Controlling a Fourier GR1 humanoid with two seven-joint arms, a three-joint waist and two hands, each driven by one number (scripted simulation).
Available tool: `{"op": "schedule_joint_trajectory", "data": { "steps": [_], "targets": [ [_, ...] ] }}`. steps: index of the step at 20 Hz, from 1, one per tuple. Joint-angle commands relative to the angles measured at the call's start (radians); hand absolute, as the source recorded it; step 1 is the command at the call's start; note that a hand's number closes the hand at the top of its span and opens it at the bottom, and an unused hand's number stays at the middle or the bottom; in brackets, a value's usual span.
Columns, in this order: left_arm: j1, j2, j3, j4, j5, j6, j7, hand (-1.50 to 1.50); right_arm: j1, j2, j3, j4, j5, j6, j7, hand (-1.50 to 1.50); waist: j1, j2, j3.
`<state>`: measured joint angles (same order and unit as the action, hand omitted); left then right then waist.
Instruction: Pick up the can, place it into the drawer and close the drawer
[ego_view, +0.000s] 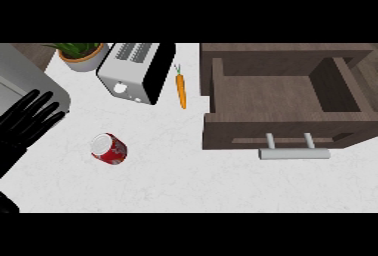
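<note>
A red can (109, 149) stands upright on the white counter, its pale end turned up. The dark wooden drawer (282, 129) stands pulled open at the right, nothing inside it, with a grey bar handle (294, 153) on its front. My left hand (29, 120) rests at the left edge with fingers straight and pointing up, a short way up and left of the can and apart from it. My right hand does not show.
A silver toaster (136, 71) stands at the back, with an orange carrot (181, 88) lying just to its right. A potted plant (81, 54) is at the back left. A grey appliance (22, 75) sits at the far left edge.
</note>
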<state>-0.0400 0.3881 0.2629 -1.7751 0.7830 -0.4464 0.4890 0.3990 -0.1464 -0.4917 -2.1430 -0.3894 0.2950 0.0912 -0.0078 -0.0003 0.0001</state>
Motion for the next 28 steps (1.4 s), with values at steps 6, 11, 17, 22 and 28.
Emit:
{"op": "schedule_joint_trajectory", "data": {
  "steps": [6,11,17,22,28],
  "targets": [
    [0.007,-0.090,-0.042,0.129,-0.211,-0.074,-0.142,-1.50,0.045,0.022,-0.084,-0.019,-0.053,0.097,0.019,-1.50,0.002,0.000,0.000],
    [-0.017,-0.164,-0.095,0.235,-0.384,-0.050,-0.263,-1.50,-0.023,0.009,-0.089,0.031,-0.035,0.102,0.017,-1.50,0.003,0.001,0.000],
    [-0.002,-0.164,-0.072,0.376,-0.475,-0.074,-0.407,-1.50,0.075,0.094,-0.102,-0.044,-0.011,0.155,0.012,-1.50,0.000,0.000,-0.001],
    [-0.073,-0.145,-0.043,0.524,-0.530,-0.062,-0.493,-1.50,0.030,0.067,-0.136,-0.054,-0.066,0.159,0.063,-1.50,0.000,0.001,-0.001],
    [-0.091,-0.092,-0.013,0.743,-0.595,-0.133,-0.682,-1.50,0.021,0.134,-0.120,-0.093,-0.017,0.143,0.072,-1.50,-0.001,0.002,-0.001]
  ]
}}
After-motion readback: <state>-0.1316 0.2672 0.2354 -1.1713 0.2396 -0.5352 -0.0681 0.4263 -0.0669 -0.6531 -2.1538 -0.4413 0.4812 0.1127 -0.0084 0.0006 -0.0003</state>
